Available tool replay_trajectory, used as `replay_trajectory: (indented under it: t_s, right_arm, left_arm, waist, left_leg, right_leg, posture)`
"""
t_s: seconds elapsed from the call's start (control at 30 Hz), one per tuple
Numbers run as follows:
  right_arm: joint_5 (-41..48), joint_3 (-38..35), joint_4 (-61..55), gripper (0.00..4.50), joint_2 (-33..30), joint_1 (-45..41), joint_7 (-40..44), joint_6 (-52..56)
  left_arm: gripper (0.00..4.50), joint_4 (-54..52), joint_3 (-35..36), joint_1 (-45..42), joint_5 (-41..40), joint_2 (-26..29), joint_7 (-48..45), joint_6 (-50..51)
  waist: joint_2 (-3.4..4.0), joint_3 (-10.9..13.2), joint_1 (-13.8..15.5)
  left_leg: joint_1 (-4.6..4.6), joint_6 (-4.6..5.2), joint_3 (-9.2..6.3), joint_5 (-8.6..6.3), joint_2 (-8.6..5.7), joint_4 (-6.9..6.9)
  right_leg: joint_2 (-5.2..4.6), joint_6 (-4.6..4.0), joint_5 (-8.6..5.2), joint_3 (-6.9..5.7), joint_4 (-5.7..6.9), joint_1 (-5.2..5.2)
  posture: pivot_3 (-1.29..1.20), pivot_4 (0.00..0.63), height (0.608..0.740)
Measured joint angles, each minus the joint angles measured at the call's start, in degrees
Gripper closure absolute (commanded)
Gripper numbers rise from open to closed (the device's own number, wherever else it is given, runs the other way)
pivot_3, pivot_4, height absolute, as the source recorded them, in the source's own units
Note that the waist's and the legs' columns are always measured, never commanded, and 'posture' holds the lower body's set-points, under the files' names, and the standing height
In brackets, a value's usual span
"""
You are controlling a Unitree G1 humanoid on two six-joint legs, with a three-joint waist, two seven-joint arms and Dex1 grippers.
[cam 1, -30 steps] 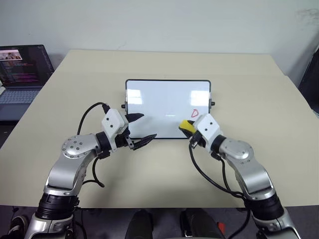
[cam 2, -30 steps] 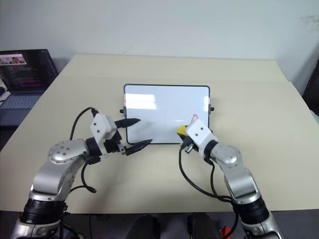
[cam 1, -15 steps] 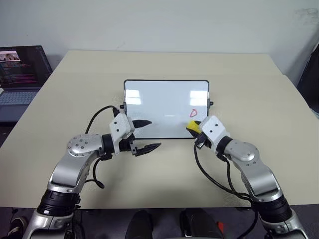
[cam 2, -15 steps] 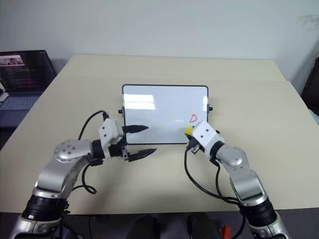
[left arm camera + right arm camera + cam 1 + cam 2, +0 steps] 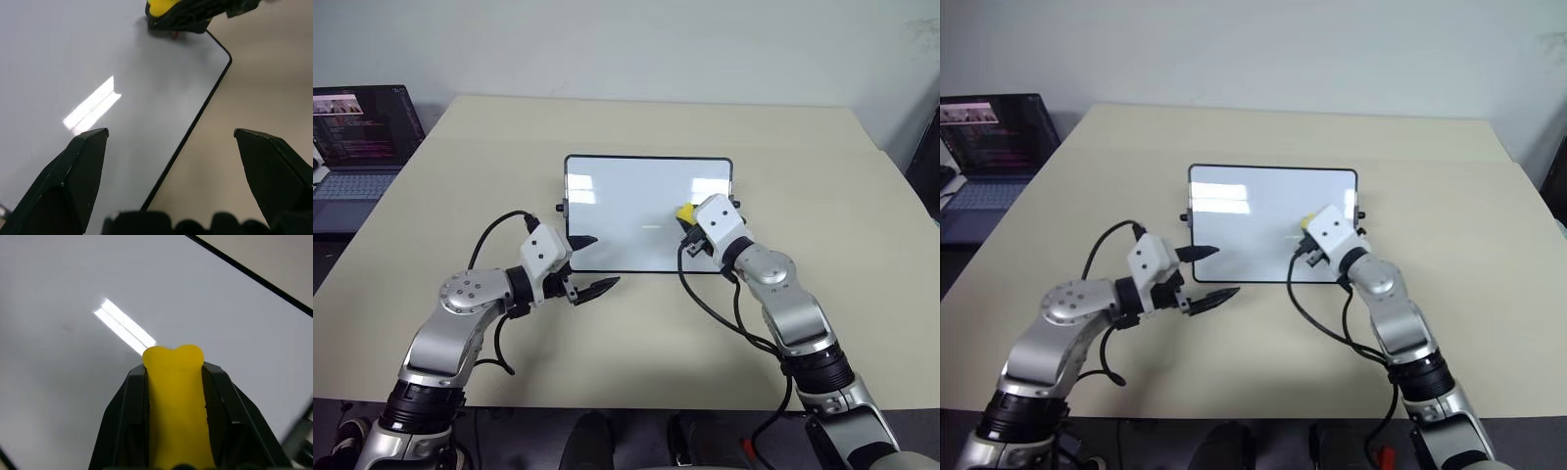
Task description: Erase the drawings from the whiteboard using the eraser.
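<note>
The eraser (image 5: 175,406) sits clamped in the right gripper (image 5: 690,217), over the right part of the whiteboard (image 5: 626,201) on the table (image 5: 862,255). The left gripper (image 5: 591,264), fingers spread and grasping nothing, straddles the whiteboard's near-left edge. A laptop (image 5: 357,147) stands well left of the whiteboard.

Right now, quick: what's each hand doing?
Left hand: open, empty, fingers straddling the whiteboard's near edge.
Right hand: closed on the yellow eraser, over the whiteboard.
</note>
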Motion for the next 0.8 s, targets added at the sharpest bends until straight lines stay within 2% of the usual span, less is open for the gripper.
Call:
replay_trajectory:
  t_s: [0.27,0.53,0.8]
  right_arm:
    - [-0.16,-2.63,1.15,3.4,-1.32,0.63,-0.82,-0.33]
    - [1.71,3.0,-3.2,3.4,-1.79,4.62,6.17,4.15]
    - [-2.68,0.84,0.13,3.4,-2.11,1.77,-1.96,-0.55]
  left_arm:
    - [0.0,-0.07,-1.33,-1.28,-0.12,-0.46,-0.8,0.51]
    - [0.0,0.19,-2.06,-1.49,-0.05,-0.69,-1.37,0.46]
    - [0.0,0.39,-2.1,-1.48,0.05,-0.75,-1.42,0.36]
  waist:
    - [0.01,0.0,-0.35]
    - [0.0,0.0,-0.53]
    - [0.0,0.0,-0.26]
  left_leg:
    - [0.08,0.0,0.01,0.0,0.02,-0.02]
    - [0.17,0.01,0.03,0.01,0.02,0.02]
    - [0.13,0.0,0.04,0.01,0.01,0.03]
  right_leg:
    - [0.09,0.0,0.0,-0.01,0.09,0.0]
    - [0.08,0.01,-0.01,0.06,0.18,0.03]
    - [0.08,0.02,0.0,0.05,0.15,0.02]
  posture:
    - [0.0,0.15,0.74]
    - [0.0,0.15,0.74]
    - [0.0,0.15,0.74]
